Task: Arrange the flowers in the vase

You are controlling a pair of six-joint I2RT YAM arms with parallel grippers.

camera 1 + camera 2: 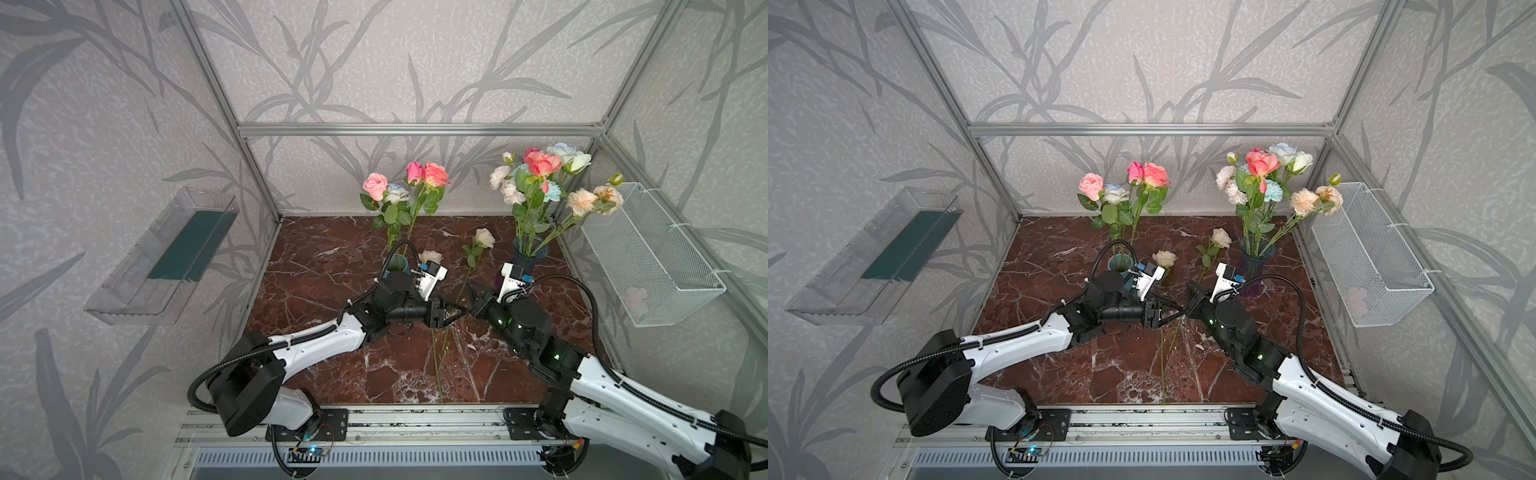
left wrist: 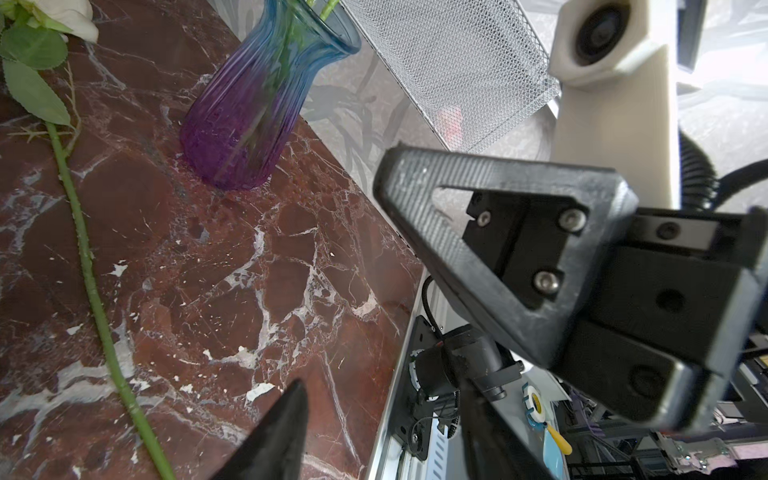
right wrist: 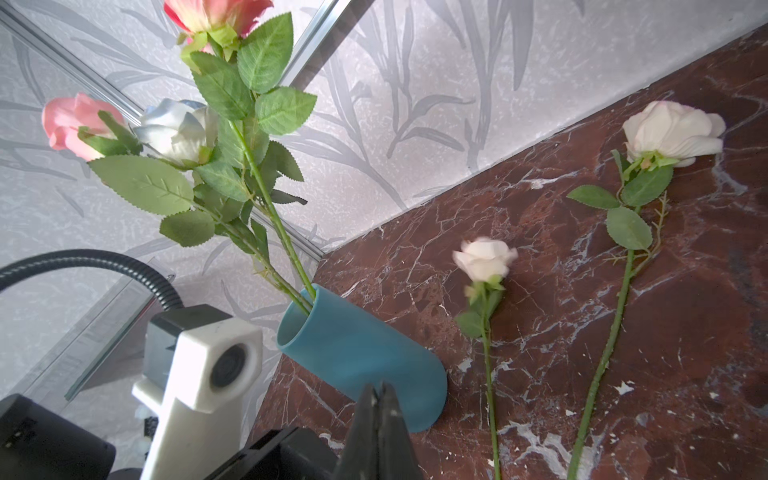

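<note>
In both top views loose roses (image 1: 484, 238) (image 1: 1221, 237) lie front-to-back, blooms rearward; left pincer (image 1: 462, 310) parted, right pincer (image 1: 473, 289) clenched.

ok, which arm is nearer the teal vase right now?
Left. The left gripper and its wrist sit just in front of the teal vase. The right gripper is farther off, across the two loose roses lying flat, closer to the glass vase.

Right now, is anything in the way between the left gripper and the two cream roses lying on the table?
Nothing visible. The left gripper hangs, jaws apart, over the stems of the two cream roses. The shut right gripper sits close beside it, not between.
</note>
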